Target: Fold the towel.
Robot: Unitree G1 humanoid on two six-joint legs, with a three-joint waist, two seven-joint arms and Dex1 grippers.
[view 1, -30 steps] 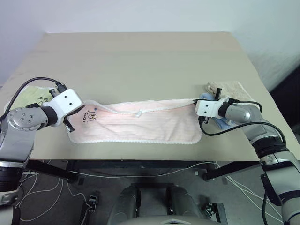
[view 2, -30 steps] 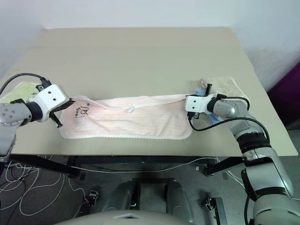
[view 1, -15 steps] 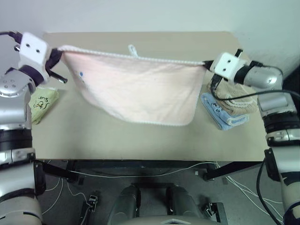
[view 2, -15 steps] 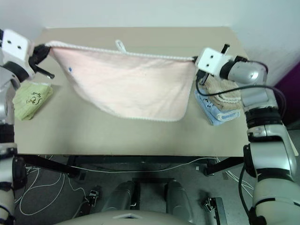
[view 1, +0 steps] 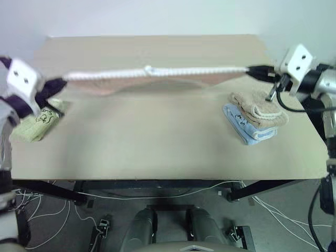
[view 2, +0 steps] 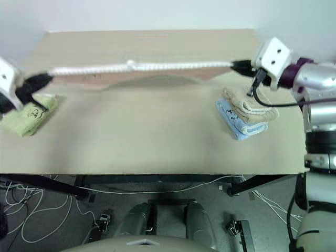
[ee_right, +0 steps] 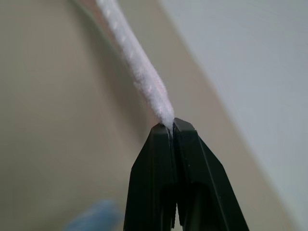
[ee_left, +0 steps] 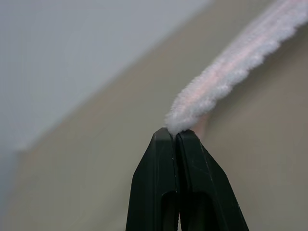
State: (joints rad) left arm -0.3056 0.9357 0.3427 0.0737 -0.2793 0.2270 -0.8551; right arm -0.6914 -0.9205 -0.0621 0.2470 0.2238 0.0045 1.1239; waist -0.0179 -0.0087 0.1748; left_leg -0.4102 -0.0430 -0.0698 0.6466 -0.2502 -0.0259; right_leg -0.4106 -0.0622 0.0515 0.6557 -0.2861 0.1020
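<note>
1. The towel hangs stretched in the air above the far half of the table, spanning nearly from its left edge to its right edge.
2. The left gripper is clamped on one end of the towel; its wrist view shows the black fingers pressed together on the white trim.
3. The right gripper pinches the other end the same way.
4. The head views add what the wrist views lack: a green folded towel at the table's left edge, and a beige towel stacked on a blue towel near the right edge.
</note>
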